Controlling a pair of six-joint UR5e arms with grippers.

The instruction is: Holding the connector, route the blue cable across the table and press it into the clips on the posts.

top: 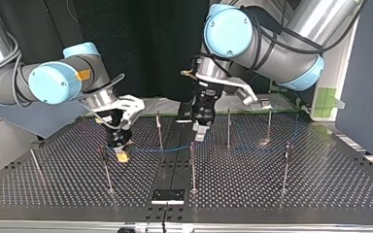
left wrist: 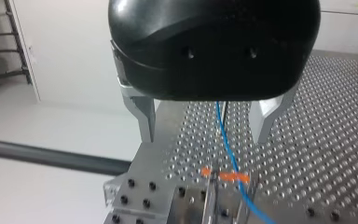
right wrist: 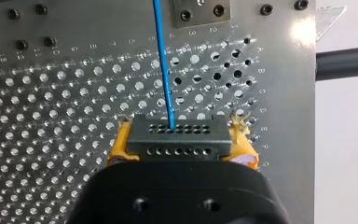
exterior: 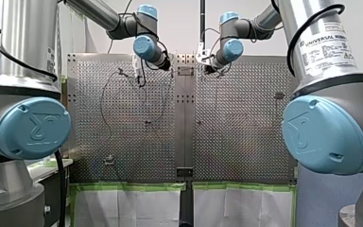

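Worktop (top: 320, 187): perforated plate, with thin upright posts (top: 193, 167) spread across it.

Right claw (top: 121, 152): closed on the connector (right wrist: 177, 135), yellow pads clamping its two short ends. It is held low over the plate, near a post at the top view's left.

Left claw (left wrist: 206, 134): metal fingers spread apart, gripping nothing. The blue cable (right wrist: 164, 70) passes between them without touching either.

Cable: leaves the connector's face and runs across the plate toward the middle post. An orange clip (left wrist: 227, 177) sits there, just ahead of the left claw. Cannot tell whether the cable is seated in it.

Handling (judgement): the connector is rigid, light and flat-sided, so grip it by the ends. The cable is thin and limp and will likely sag or slip sideways unless kept taut. Pinch it just beside the clip and press gently; a hard pull could strain the joint at the connector
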